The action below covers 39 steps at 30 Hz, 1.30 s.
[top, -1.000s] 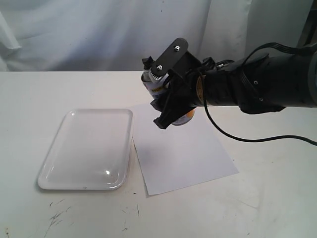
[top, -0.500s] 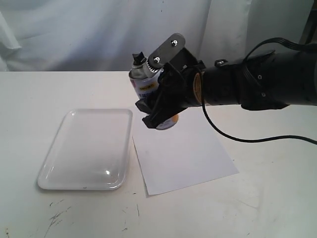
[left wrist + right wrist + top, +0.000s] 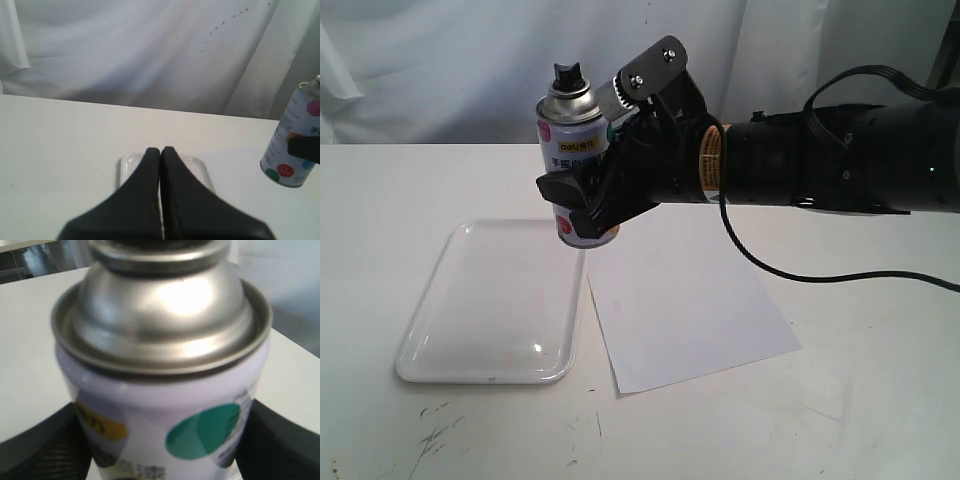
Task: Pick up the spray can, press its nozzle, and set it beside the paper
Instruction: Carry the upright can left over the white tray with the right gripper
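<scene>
Right hand (image 3: pixel 582 200) clamped on the spray can (image 3: pixel 575 150), black fingers (image 3: pixel 558 187) pressed to either side of the body below the yellow label band. Can is upright and lifted clear of the tabletop (image 3: pixel 860 400), hanging over the far right corner of the white plastic tray (image 3: pixel 420 335), near the far left corner of the paper (image 3: pixel 690 310). Black nozzle (image 3: pixel 566 74) on top of the silver dome, nothing touching it. Right wrist view: silver shoulder fills the shot, a teal dot and a yellow patch on the white body, dark finger pads hard against both sides.

Paper lies flat on the tabletop, just right of the tray, its left edge close beside the tray rim; cannot tell if they touch. Tray sits flat.

Left hand (image 3: pixel 160 151) fully closed, fingertips together, gripping nothing, high over the tabletop and pointing at the tray. In the left wrist view the can shows at the edge of the shot, well apart from this hand, with pink, red, green and orange dots visible.

Black cable (image 3: pixel 790 275) loops under the right arm. White curtain (image 3: pixel 440 70) behind. Dark scuff marks (image 3: pixel 435 435) on the near tabletop.
</scene>
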Each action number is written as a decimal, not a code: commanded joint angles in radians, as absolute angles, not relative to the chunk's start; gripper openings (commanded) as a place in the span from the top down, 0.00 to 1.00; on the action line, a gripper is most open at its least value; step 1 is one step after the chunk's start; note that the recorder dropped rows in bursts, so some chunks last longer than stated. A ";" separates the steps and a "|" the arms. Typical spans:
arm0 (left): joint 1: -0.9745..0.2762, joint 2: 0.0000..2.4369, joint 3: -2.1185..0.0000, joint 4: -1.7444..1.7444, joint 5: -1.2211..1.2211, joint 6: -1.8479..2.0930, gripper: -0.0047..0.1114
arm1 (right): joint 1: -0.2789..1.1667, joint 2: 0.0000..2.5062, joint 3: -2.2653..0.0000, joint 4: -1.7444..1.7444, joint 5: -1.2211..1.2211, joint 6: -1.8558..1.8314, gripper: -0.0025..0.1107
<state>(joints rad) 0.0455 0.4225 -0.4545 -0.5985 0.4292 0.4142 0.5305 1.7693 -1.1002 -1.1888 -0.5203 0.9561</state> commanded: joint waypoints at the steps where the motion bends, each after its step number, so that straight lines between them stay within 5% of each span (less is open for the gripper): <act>1: 0.048 0.419 -0.375 -0.620 0.308 0.449 0.96 | 0.527 1.749 -1.116 -1.143 -0.576 0.939 0.98; 26: 0.048 0.419 -0.155 -0.503 0.054 0.506 0.96 | 0.539 1.895 -1.116 -0.895 -0.800 0.719 0.98; 39: 0.048 0.419 -0.139 -0.503 0.046 0.505 0.96 | 0.571 2.124 -1.375 -0.922 -0.657 0.688 0.98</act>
